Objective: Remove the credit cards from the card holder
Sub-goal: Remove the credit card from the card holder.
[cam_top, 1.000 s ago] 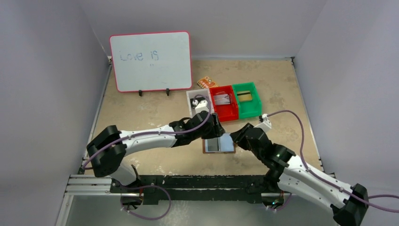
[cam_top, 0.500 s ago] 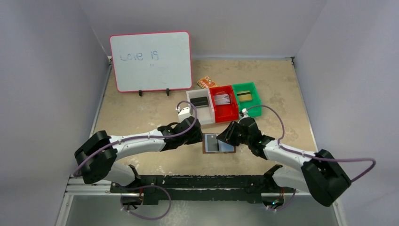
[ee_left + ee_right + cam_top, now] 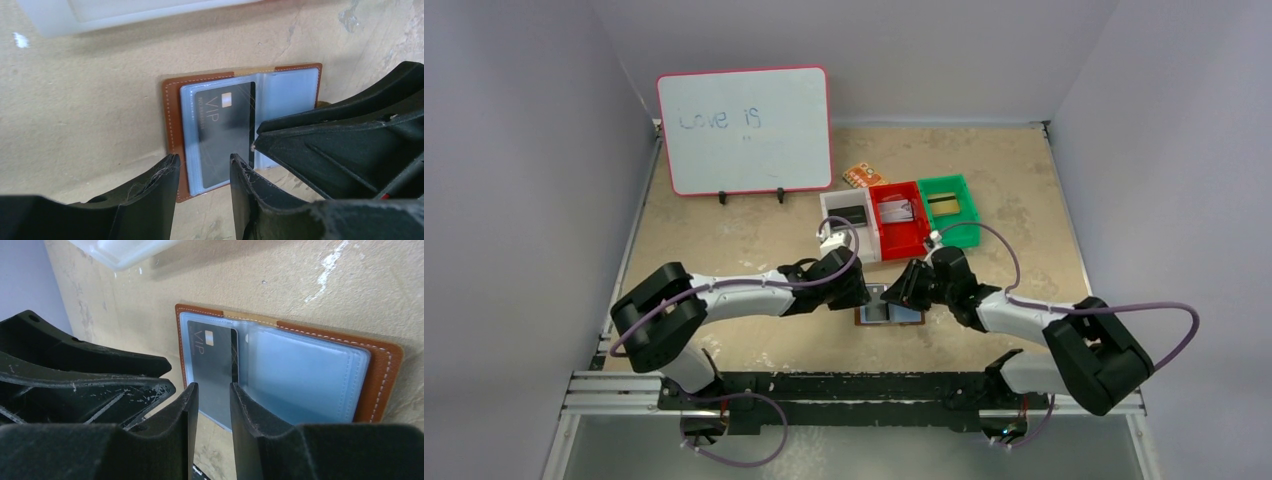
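On the counter [image 3: 724, 250], bins [image 3: 904, 247] beyond the left tool [image 3: 202, 165] and right tool [image 3: 214, 390] already hold cards [image 3: 852, 214]. Both tools hover part-open and empty over the open holder [image 3: 890, 314] between them. One black card [image 3: 220, 130] is left, pocketed just ahead of their tips.

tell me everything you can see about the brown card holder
The card holder is a small brown leather-look bifold with pale stitching along its edge. It lies open and flat on the beige table. Inside are pale blue-grey clear pockets: one page holds a black card marked VIP, the other looks empty. The left gripper and the right gripper hang close over it from opposite sides, jaws apart. Whether either touches it cannot be told.
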Robot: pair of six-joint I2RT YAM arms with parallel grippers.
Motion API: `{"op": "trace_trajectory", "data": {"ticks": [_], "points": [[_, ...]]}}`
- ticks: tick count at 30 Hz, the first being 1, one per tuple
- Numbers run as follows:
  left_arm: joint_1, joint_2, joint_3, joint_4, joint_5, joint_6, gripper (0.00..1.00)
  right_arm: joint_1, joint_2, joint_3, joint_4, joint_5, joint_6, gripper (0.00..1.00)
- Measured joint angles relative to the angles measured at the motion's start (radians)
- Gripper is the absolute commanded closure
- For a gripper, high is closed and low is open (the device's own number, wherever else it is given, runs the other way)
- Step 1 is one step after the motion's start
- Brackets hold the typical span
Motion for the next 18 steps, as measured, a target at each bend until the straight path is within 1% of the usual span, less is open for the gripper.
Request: {"op": "trace_trajectory", "data": {"ticks": [5,8,11,16,18], "points": [[0.000,0.034,0.021,0.025,0.037,0.011,0.59,-0.004,0.000,0.000,-0.025,0.020,-0.013,0.69],[0.000,0.051,0.032,0.032,0.051,0.023,0.62,-0.004,0.006,0.000,-0.031,0.026,-0.016,0.71],[0.000,0.078,0.043,0.033,0.058,0.026,0.66,-0.004,0.034,0.000,-0.013,0.022,-0.016,0.74],[0.000,0.107,0.054,0.028,0.057,0.028,0.77,-0.005,0.088,0.000,0.058,-0.002,-0.014,0.79],[0.001,0.114,0.061,0.020,0.056,0.032,0.81,-0.007,0.105,0.000,0.082,-0.009,-0.013,0.83]]}}
